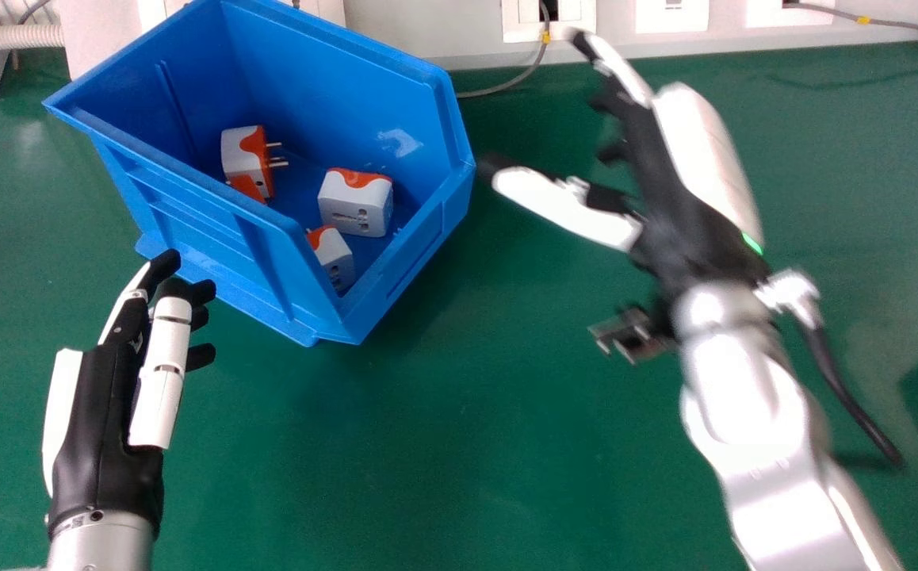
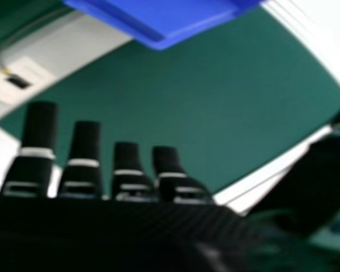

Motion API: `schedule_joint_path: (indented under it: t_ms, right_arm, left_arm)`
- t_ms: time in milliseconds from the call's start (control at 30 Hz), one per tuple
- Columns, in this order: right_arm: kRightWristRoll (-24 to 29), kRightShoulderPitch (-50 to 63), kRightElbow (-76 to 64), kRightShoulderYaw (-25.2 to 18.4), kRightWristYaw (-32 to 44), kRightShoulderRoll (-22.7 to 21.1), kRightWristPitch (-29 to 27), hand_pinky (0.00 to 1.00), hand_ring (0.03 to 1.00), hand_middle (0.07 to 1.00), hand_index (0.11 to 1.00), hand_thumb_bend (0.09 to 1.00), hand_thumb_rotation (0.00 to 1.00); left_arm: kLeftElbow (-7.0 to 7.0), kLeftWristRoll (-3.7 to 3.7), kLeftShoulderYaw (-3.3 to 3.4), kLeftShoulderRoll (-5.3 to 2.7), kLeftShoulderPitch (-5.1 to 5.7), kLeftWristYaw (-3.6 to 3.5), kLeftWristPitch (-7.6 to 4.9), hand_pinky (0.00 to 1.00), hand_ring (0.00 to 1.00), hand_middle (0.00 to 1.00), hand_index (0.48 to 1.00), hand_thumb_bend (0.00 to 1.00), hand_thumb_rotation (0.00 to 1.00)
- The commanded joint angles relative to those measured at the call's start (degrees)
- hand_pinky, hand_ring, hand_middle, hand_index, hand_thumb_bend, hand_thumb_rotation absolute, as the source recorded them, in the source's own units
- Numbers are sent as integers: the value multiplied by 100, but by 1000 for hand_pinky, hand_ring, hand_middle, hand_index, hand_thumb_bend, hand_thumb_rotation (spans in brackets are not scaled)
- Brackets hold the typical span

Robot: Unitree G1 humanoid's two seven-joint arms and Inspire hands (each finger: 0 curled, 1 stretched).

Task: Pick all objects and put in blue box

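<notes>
The blue box (image 1: 395,293) stands at the upper left of the head view; part of the same blue box (image 2: 175,20) shows in the right hand view. Inside it lie several white and orange plug adapters, among them one with pins (image 1: 241,155), a blocky one (image 1: 356,205) and one near the front corner (image 1: 334,260). My right hand (image 1: 665,198), blurred, is to the right of the box, its fingers extended and holding nothing; the right hand (image 2: 85,164) shows straight fingers too. At lower left, in front of the box, is my left hand (image 1: 110,404), open and empty.
The green table (image 1: 459,444) extends under both arms. Along its back edge runs a pale wall panel with sockets (image 1: 671,14) and a grey cable (image 1: 506,83). A black cable (image 1: 847,388) hangs from my right wrist.
</notes>
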Motion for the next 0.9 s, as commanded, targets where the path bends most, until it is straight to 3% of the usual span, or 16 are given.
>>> schedule_joint_path:
  t_ms: [0, 133, 267, 467, 600, 867]
  right_arm:
    - [367, 670, -885, -387, -47, -48, -622, 876, 946, 978, 965, 512, 740]
    - [706, 1503, -931, -608, -76, -49, -1289, 937, 973, 989, 983, 462, 833]
    - [1054, 2119, -1023, -806, 170, -110, -1502, 968, 986, 995, 991, 421, 915]
    - [2232, 2800, -1212, -1337, 955, -235, -1536, 994, 998, 999, 999, 376, 983]
    - [2748, 3037, -1378, -1587, 1251, -225, -1476, 998, 999, 1000, 1000, 360, 993]
    - [3078, 3325, -1398, -1681, 1516, -200, -1408, 1000, 1000, 1000, 1000, 308, 999]
  left_arm:
    - [8, -86, 148, 130, -66, -44, -337, 772, 847, 832, 896, 279, 934]
    - [166, -130, 213, 174, -92, -93, -472, 774, 847, 832, 896, 276, 934]
    - [306, -176, 287, 205, -138, -130, -567, 775, 847, 832, 896, 272, 934]
    - [443, -170, 328, 264, -197, -134, -661, 775, 847, 832, 893, 269, 933]
    - [562, -178, 363, 328, -231, -144, -724, 775, 847, 832, 892, 269, 932]
    - [803, -329, 554, 461, -252, -276, -916, 773, 846, 829, 888, 266, 916]
